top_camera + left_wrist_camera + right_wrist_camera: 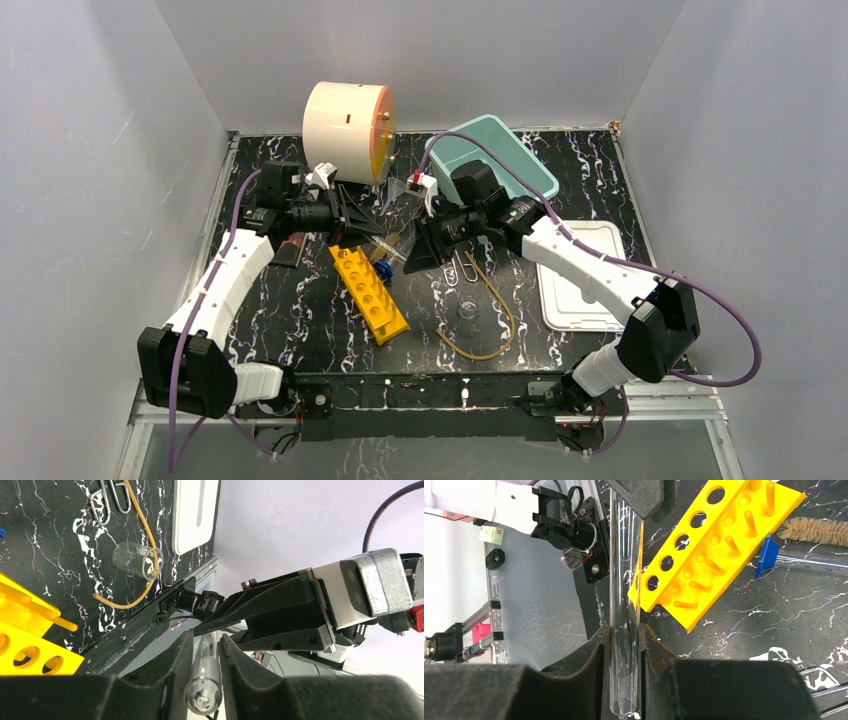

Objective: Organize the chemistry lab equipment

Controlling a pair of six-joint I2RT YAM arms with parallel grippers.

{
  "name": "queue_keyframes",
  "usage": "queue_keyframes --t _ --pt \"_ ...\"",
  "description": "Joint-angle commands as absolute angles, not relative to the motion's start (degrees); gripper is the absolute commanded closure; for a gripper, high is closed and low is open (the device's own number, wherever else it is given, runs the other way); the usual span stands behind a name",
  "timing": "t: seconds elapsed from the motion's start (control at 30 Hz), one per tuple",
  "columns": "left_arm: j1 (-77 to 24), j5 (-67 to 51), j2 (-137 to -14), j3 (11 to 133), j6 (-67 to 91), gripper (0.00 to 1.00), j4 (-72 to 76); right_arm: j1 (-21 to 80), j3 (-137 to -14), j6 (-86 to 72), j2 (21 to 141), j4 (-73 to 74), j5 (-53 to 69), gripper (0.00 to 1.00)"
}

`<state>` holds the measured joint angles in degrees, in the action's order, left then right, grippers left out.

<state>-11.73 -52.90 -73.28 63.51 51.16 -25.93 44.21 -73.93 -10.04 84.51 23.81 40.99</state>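
Observation:
A clear glass tube (393, 246) hangs above the table, held between both arms at the middle. My left gripper (206, 642) is shut on its rounded closed end (203, 694). My right gripper (624, 630) is shut on its open end, and the tube (624, 575) runs on to the left gripper's fingers (644, 495). The yellow tube rack (368, 292) lies flat just below them. A blue-tipped tool (766, 555) and a bristle brush (819, 530) lie beside the rack. A small glass beaker (466, 312) stands inside a tan rubber loop (497, 312).
A cream drum with an orange face (345, 120) stands at the back, with a teal bin (490, 155) to its right. A white lid (580, 280) lies at the right. Paper clips (465, 268) lie near the loop. Grey walls close in three sides.

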Motion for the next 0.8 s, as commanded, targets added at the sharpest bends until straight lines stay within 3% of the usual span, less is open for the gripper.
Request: queue_keyframes --t 0.0,0.17,0.2,0.3,0.4,0.5,0.63,0.77 --pt "-12.04 -56.49 -71.01 62.50 52.34 0.79 -25.66 43.86 -77.40 -7.69 85.00 23.96 42.93 0.79" --pt "-12.04 -56.58 -70.41 61.82 52.47 0.89 -25.53 43.86 -78.19 -7.38 85.59 24.33 42.45 0.79" --pt "-12.04 -56.60 -70.28 61.71 52.54 0.88 -25.49 43.81 -78.22 -7.38 85.58 24.34 42.34 0.79" --pt "-12.04 -56.60 -69.93 61.66 52.73 0.71 -25.50 43.69 -78.15 -7.38 85.52 24.35 41.79 0.79" --pt "-12.04 -56.68 -69.70 61.49 52.49 0.67 -25.72 43.46 -77.81 -7.38 85.27 24.02 41.57 0.79" --pt "-12.04 -56.78 -69.48 61.19 52.46 0.73 -25.68 43.34 -77.63 -7.38 85.25 23.99 41.79 0.79" --pt "-12.04 -56.94 -69.43 61.17 52.44 0.89 -25.70 43.35 -77.61 -7.30 85.23 24.08 42.48 0.79" --pt "-12.04 -56.78 -69.37 61.40 52.44 0.93 -25.70 43.33 -77.91 -7.21 85.17 24.26 43.26 0.77"
